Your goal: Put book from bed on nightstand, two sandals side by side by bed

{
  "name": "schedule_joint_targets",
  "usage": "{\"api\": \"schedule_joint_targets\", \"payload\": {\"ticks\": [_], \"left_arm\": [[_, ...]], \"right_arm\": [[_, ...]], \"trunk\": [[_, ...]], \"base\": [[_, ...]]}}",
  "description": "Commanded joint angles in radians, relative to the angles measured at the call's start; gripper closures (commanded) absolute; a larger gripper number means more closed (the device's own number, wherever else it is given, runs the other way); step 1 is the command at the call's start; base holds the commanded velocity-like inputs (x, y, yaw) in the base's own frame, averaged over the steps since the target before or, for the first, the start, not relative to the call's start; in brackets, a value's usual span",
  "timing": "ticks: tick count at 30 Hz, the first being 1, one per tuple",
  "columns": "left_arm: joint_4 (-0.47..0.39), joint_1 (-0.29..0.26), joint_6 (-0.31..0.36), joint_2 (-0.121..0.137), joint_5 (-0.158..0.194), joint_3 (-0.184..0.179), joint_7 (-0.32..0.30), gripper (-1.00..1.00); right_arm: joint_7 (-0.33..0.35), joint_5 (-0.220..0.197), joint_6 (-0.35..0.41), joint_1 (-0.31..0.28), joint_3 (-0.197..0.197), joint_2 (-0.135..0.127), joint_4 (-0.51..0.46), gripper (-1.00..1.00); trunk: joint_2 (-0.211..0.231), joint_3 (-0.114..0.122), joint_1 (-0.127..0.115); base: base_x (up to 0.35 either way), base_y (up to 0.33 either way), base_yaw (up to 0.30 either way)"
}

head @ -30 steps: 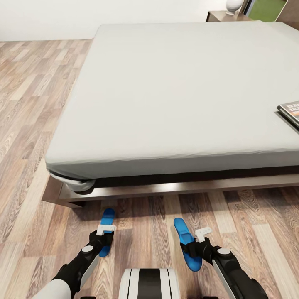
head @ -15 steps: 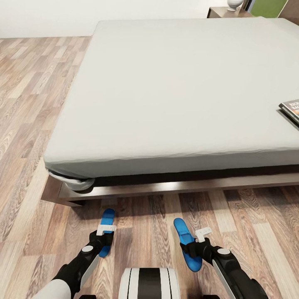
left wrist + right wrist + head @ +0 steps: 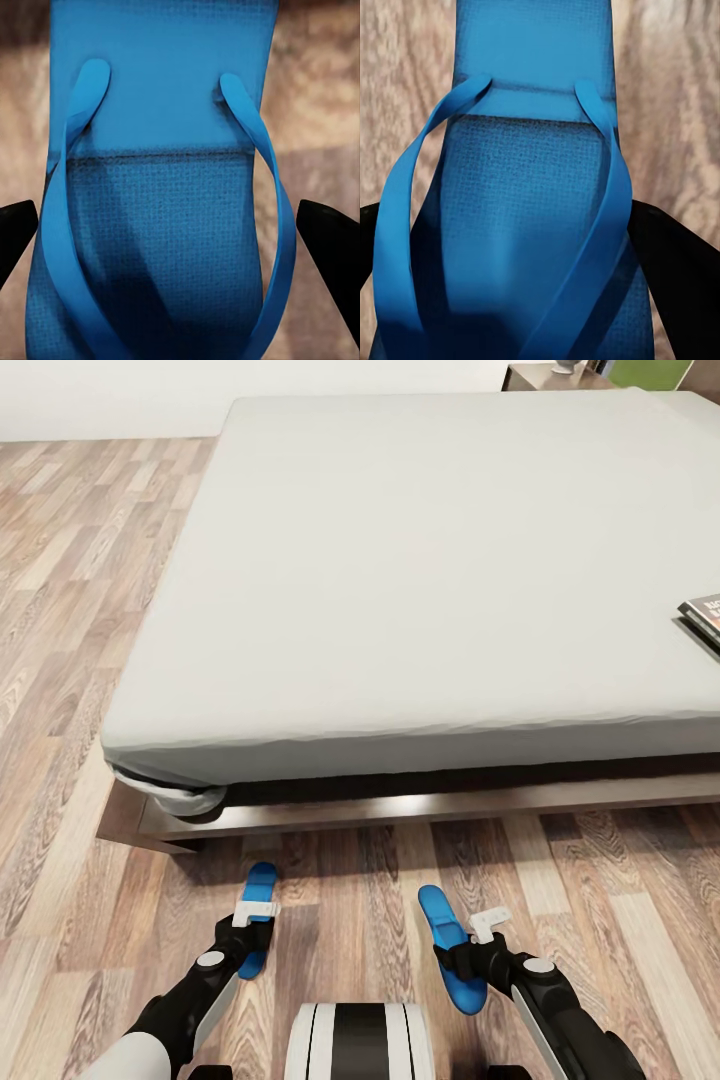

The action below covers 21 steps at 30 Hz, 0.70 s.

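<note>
You're looking at the grey bed [image 3: 400,560] filling the frame's upper part, the book [image 3: 705,617] lying at its right edge; below, wood-plank floor [image 3: 60,660] is stretching across.

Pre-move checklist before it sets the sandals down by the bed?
1. Left gripper on a blue sandal: ok in the head view. Fingers stand right up against the straps in the left wrist view; clamp cannot tell.
2. Right gripper on the other sandal: ok; fingers close against it.
3. Sandals side by side: not ok, a floor gap lies between them.
4. Wood floor in front of the bed frame bare: ok.
5. Book moved off the mattress: not ok.
</note>
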Motion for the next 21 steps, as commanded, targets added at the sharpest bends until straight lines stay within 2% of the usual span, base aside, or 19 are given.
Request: {"api": "schedule_joint_targets", "payload": {"ticks": [1, 6, 10, 21], "left_arm": [[-0.001, 0.0, 0.0, 0.002, 0.01, -0.008, 0.007, 1.0], [-0.001, 0.001, -0.001, 0.002, 0.01, -0.008, 0.007, 1.0], [-0.001, 0.0, -0.001, 0.002, 0.01, -0.008, 0.007, 1.0], [-0.001, 0.001, -0.001, 0.001, 0.01, -0.007, 0.007, 1.0]], "right_arm": [[0.001, -0.002, 0.005, 0.0, 0.001, -0.001, -0.001, 1.0], [0.001, -0.002, 0.005, 0.0, 0.001, -0.001, -0.001, 1.0], [0.001, -0.002, 0.005, 0.0, 0.002, -0.001, -0.001, 1.0], [0.001, -0.002, 0.005, 0.0, 0.001, -0.001, -0.001, 1.0]], "trunk": [[0.0, -0.001, 0.0], [0.0, -0.001, 0.0], [-0.001, -0.016, 0.002], [-0.001, -0.016, 0.002]], "base": [[0.0, 0.0, 0.0], [0.0, 0.0, 0.0], [0.0, 0.0, 0.0], [0.0, 0.0, 0.0]]}}
